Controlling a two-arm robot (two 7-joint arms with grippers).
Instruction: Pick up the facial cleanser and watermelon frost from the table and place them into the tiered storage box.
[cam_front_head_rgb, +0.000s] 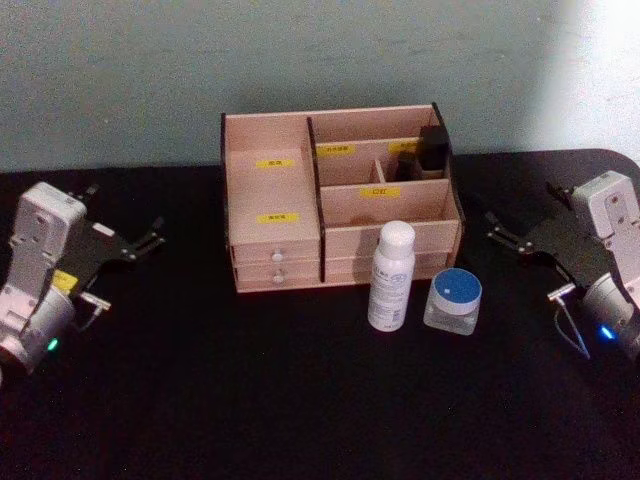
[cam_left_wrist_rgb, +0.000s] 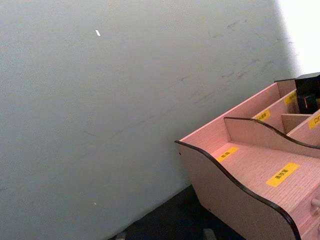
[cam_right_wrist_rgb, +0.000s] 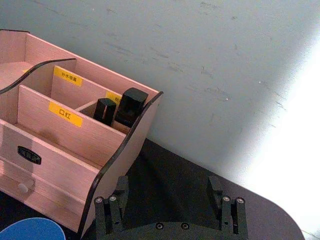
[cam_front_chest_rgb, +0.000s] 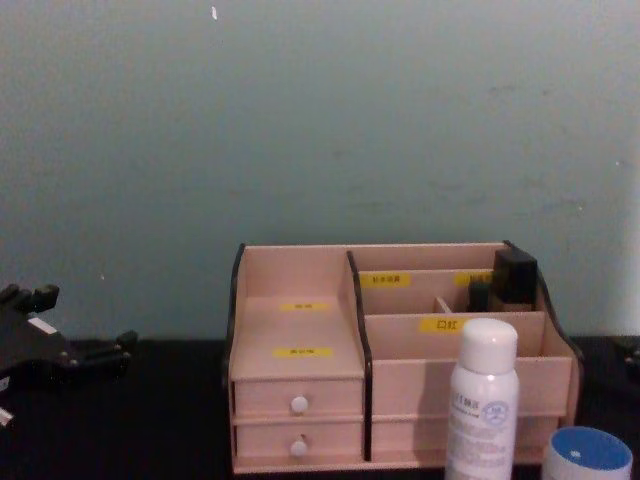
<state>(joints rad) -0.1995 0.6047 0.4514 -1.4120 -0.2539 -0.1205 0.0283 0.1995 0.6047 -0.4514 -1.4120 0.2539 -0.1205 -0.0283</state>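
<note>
Both open, left end effector, right end effector, flanking tiered storage box

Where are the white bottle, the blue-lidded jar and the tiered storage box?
white bottle (cam_front_head_rgb: 391, 285), head view, middle of its body.
blue-lidded jar (cam_front_head_rgb: 457, 288), head view, on its blue lid.
tiered storage box (cam_front_head_rgb: 345, 242), head view, bare lower front panel.
</note>
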